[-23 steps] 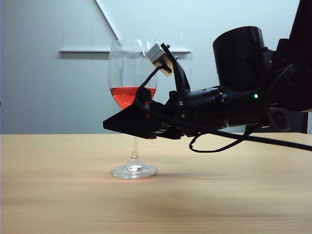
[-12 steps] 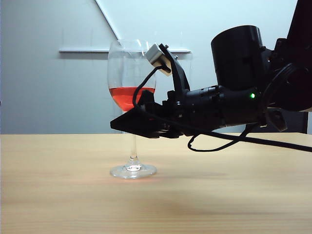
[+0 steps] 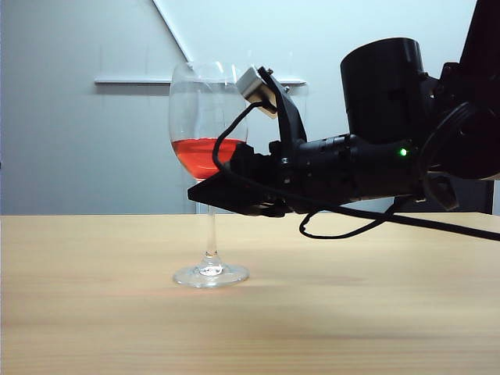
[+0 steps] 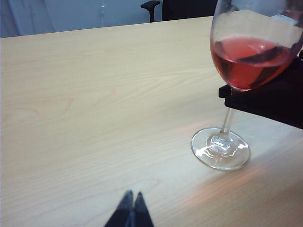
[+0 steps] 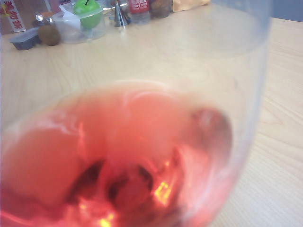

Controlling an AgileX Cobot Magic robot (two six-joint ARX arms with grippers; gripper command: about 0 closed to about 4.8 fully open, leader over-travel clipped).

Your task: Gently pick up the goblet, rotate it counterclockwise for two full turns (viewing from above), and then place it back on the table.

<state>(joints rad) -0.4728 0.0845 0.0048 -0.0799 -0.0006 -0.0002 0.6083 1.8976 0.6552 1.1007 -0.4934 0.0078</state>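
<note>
The goblet (image 3: 208,117), a clear stemmed glass with red liquid in its bowl, stands with its round foot on the pale wood table (image 3: 351,312). My right gripper (image 3: 212,195) reaches in level from the right, its black fingers either side of the stem just under the bowl. How tightly they press is hidden. In the left wrist view the goblet (image 4: 251,56) rises above those black fingers (image 4: 265,104). The bowl of the goblet (image 5: 142,142) fills the right wrist view and hides the jaws. My left gripper (image 4: 131,197) is shut, low over the table (image 4: 94,94), well apart from the goblet's foot.
A black cable (image 3: 336,230) hangs under the right arm. At the table's far end are a green apple (image 5: 89,9) in a clear bowl, a dark tray (image 5: 23,39) and bottles. A dark chair (image 4: 151,5) stands beyond the table edge.
The right gripper's fingers have drawn in around the stem, and its wrist turned slightly. The goblet slid a little to the left, its foot staying on the table.
</note>
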